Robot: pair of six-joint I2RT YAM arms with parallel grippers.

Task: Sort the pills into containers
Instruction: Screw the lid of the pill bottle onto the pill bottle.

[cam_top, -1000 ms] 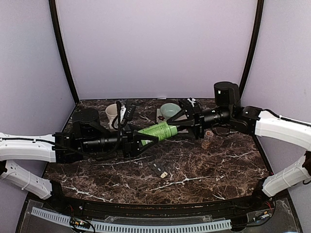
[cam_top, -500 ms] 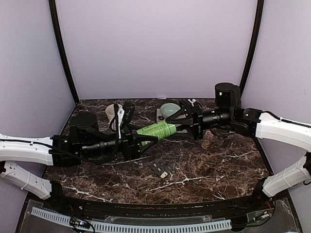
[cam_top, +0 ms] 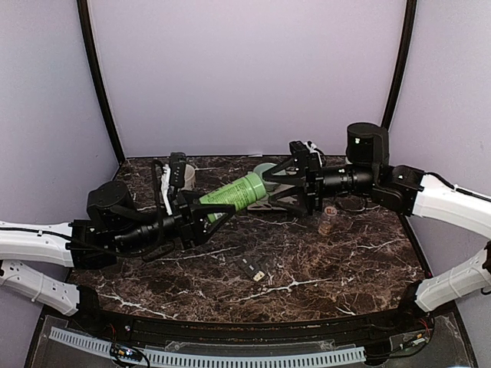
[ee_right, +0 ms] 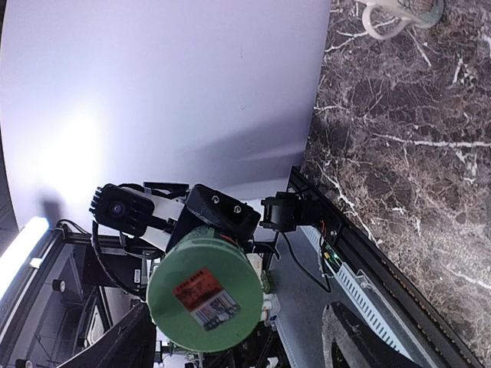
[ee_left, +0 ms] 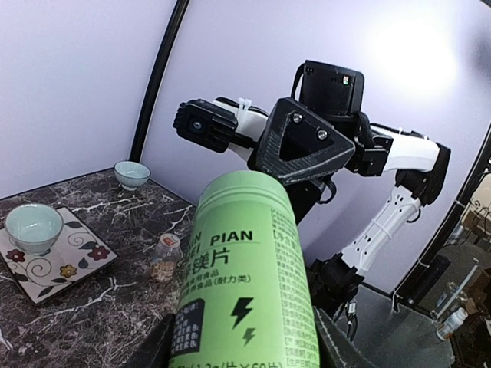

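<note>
Left tool [cam_top: 221, 207] clamps the tilted green bottle [cam_top: 244, 190] above the bench [cam_top: 345, 261]; right tool [cam_top: 270, 189] stands spread at its far end. Only the overhead view shows the grey three-compartment container [cam_top: 252, 268], lying near the bench's front, well apart.

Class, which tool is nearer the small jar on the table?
Right. The right tool hangs just left of the jar, above the table; the left tool, gripping the green bottle, is farther left.
</note>
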